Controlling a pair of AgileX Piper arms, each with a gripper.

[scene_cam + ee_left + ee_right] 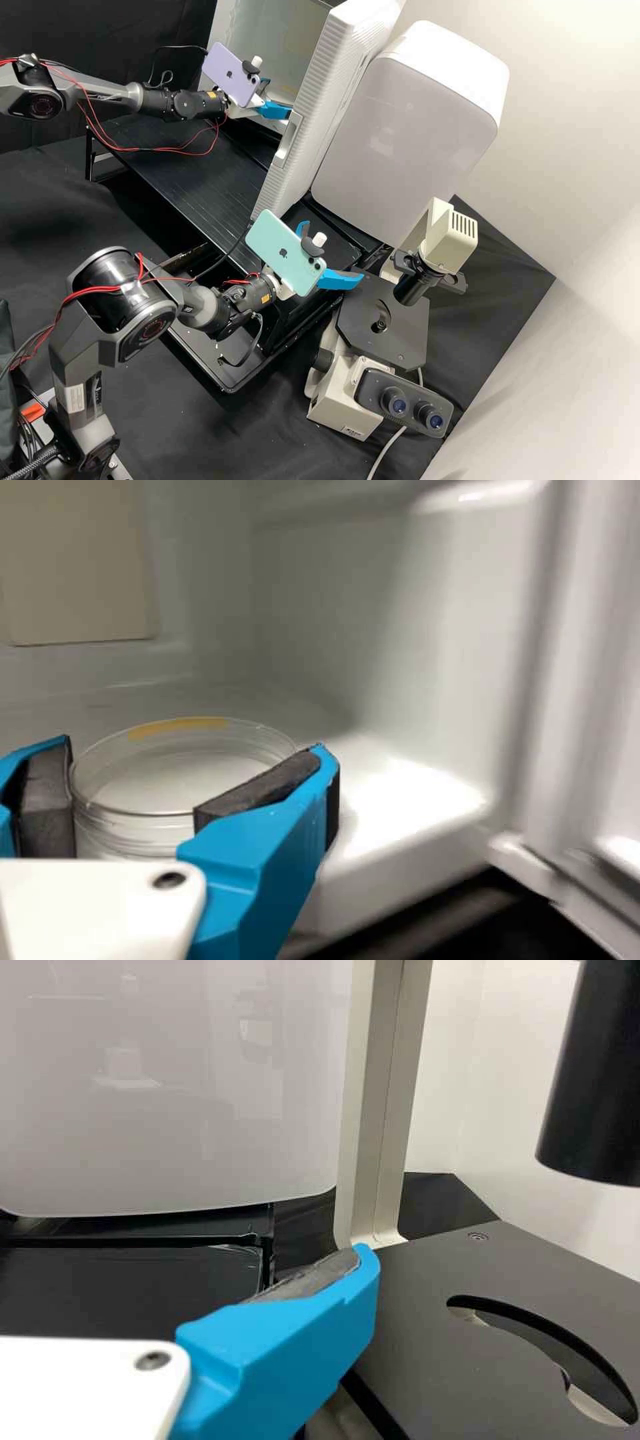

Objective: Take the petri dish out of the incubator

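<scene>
Left claw (pixel 183 757) straddles the petri dish (pixel 150 780) inside the incubator (pixel 400 670).

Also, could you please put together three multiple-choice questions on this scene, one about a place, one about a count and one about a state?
1. Where is the petri dish?
A. on the black bench
B. on a weighing scale
C. inside the incubator

2. How many eyepieces does the microscope have?
A. two
B. one
C. three

3. The incubator is:
A. shut
B. open
C. lying on its side

Answers:
1 C: the left wrist view shows the petri dish on the white floor between the incubator's inner walls.
2 A: in the high view, two blue-lensed eyepieces sit side by side at the microscope's near end.
3 B: the left wrist view looks straight in on the incubator's inner walls, so nothing closes it off.
</scene>
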